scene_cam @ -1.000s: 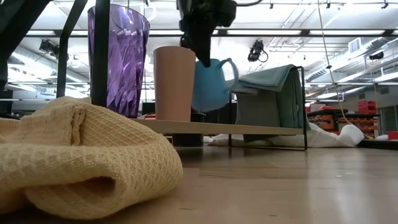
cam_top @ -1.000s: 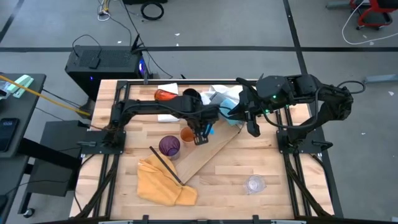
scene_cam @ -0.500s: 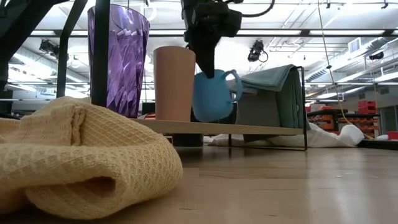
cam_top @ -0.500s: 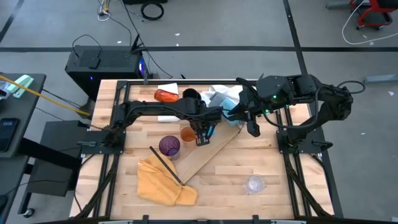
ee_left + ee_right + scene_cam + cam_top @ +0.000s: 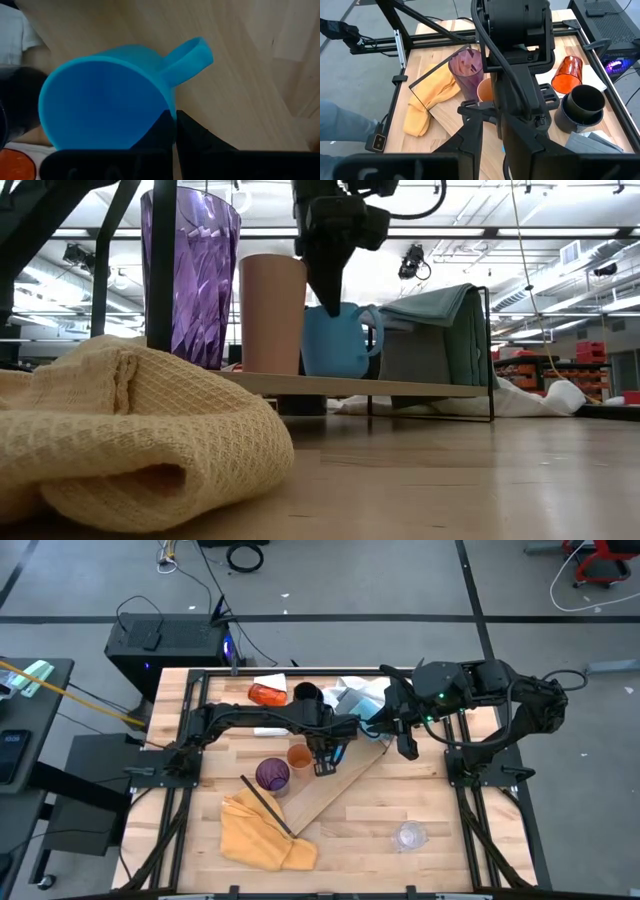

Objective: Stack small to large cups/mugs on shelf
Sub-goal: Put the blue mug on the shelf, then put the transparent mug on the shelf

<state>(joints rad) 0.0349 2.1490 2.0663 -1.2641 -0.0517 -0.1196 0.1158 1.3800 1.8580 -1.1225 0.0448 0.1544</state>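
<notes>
On the pale wooden shelf board (image 5: 345, 780) stand a purple cup (image 5: 272, 774), a small orange cup (image 5: 299, 756) and a bright blue mug (image 5: 341, 747), in a row. In the low view, the blue mug (image 5: 340, 340) stands upright beside the orange cup (image 5: 272, 315). My left gripper (image 5: 325, 762) is shut on the mug's rim from above. Raised near the table's far right, my right gripper (image 5: 408, 745) has its fingers slightly apart and nothing between them. A red-orange tumbler (image 5: 266, 694) lies at the far edge, with a black mug (image 5: 307, 695) beside it. My left gripper pinches the blue mug's wall at the rim (image 5: 171, 111), close to the handle (image 5: 190, 55). One finger (image 5: 152, 132) is inside the mug and the other (image 5: 197, 137) outside. The fingers point steeply down. The mug stands upright with its base on the board (image 5: 350, 385).
A yellow waffle cloth (image 5: 262, 830) lies at the near left, against the board's near end. A small clear thing (image 5: 409, 835) sits near the front right. Pale cloths (image 5: 355, 695) are heaped at the far middle.
My left gripper has come down with the blue mug. The mug hung tilted above the board a second ago. It now stands upright with its base on the board, next to the orange cup.
</notes>
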